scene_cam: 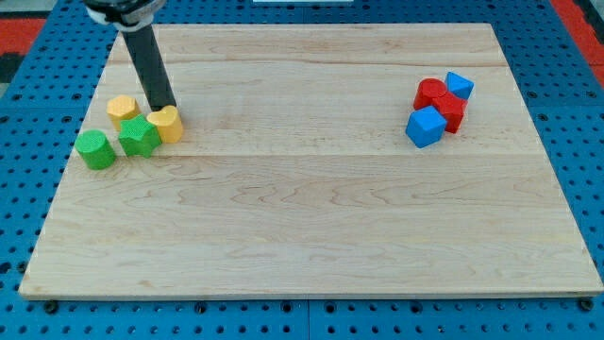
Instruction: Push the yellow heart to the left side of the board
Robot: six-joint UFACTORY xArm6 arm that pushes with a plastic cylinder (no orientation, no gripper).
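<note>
The yellow heart lies near the board's left side, touching a green star-shaped block on its left. My tip rests just above the heart's top edge, touching or nearly touching it. A second yellow block sits up and to the left of the tip. A green round-edged block lies furthest left.
The wooden board sits on a blue pegboard surface. At the view's right is a tight cluster: a blue cube, a smaller blue block and two red blocks.
</note>
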